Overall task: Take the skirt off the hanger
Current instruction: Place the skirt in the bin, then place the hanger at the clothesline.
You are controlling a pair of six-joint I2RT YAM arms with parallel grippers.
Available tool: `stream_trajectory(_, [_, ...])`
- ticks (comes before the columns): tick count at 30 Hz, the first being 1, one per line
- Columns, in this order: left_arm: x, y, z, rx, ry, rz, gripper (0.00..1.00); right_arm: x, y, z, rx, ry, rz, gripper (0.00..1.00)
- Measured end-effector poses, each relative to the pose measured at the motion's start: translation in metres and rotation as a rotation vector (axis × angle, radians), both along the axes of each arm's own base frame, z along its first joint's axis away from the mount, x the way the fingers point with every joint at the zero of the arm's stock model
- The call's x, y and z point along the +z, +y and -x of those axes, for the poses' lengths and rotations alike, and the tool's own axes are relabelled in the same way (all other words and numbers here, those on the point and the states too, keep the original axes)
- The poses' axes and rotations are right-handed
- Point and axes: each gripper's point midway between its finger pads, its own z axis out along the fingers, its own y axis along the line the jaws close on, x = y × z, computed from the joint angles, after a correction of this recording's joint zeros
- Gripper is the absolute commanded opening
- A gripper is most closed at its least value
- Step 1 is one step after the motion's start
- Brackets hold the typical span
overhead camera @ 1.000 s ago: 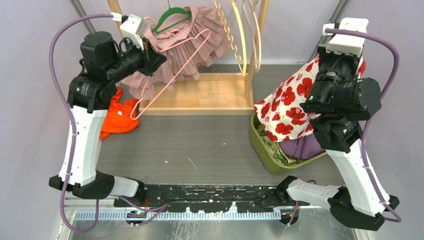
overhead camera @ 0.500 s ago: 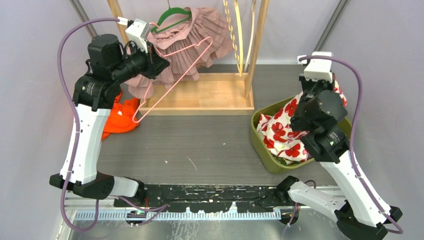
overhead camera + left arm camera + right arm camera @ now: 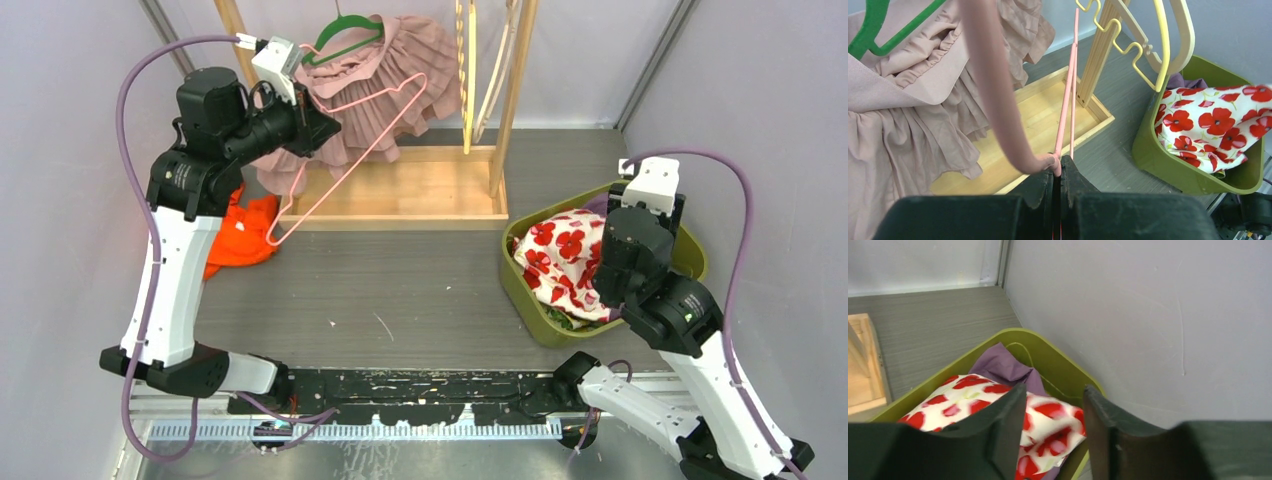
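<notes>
poppy-print skirt [image 3: 558, 262] lies heaped in the green bin [image 3: 522, 292] on the bench [image 3: 400, 290], soft, light and limp, best pinched at a bunched fold. a second ago your right end effector [image 3: 1053, 397] held it aloft; now it hangs wide and empty above, while your left end effector [image 3: 1058, 169] clamps the bare pink hanger [image 3: 993, 90].

Table [image 3: 400, 290] open centrally; wooden rack [image 3: 420, 190] (green hanger [image 3: 993, 95] dangling) blocks behind

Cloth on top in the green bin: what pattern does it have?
The cloth is white with red flowers; the left wrist view shows it best.
</notes>
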Motion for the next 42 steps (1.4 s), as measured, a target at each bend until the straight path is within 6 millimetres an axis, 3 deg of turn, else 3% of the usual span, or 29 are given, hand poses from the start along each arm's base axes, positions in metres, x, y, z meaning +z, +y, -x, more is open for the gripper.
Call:
stream_trajectory(5, [0.000, -0.002, -0.007, 0.000, 0.004, -0.001, 0.00, 0.006, 0.001, 0.003, 0.025, -0.021, -0.045, 0.61])
stream_trajectory(12, [0.007, -0.009, -0.022, 0.002, 0.005, 0.019, 0.00, 0.058, 0.005, 0.002, 0.080, -0.120, -0.106, 0.60])
stream_trajectory(16, [0.026, -0.017, -0.036, -0.001, -0.034, 0.036, 0.00, 0.081, 0.011, -0.001, 0.119, -0.174, -0.146, 0.59])
stream_trajectory(21, [0.054, -0.032, -0.062, 0.017, -0.121, 0.042, 0.00, 0.087, 0.017, -0.004, 0.155, -0.192, -0.159, 0.58])
stream_trajectory(24, [0.061, -0.043, -0.078, 0.038, -0.162, 0.029, 0.00, 0.090, 0.019, -0.005, 0.168, -0.194, -0.158, 0.58])
stream_trajectory(27, [0.056, -0.054, -0.095, 0.055, -0.173, 0.013, 0.00, 0.096, 0.018, -0.005, 0.173, -0.208, -0.160, 0.57])
stream_trajectory(35, [0.013, -0.069, -0.132, 0.105, -0.111, -0.050, 0.00, 0.103, 0.016, -0.002, 0.176, -0.235, -0.164, 0.55])
stream_trajectory(38, [0.010, -0.071, -0.140, 0.125, -0.120, -0.055, 0.00, 0.105, 0.016, -0.002, 0.176, -0.241, -0.161, 0.54])
stream_trajectory(42, [0.022, -0.076, -0.145, 0.134, -0.169, -0.032, 0.00, 0.107, 0.016, -0.002, 0.176, -0.248, -0.161, 0.54])
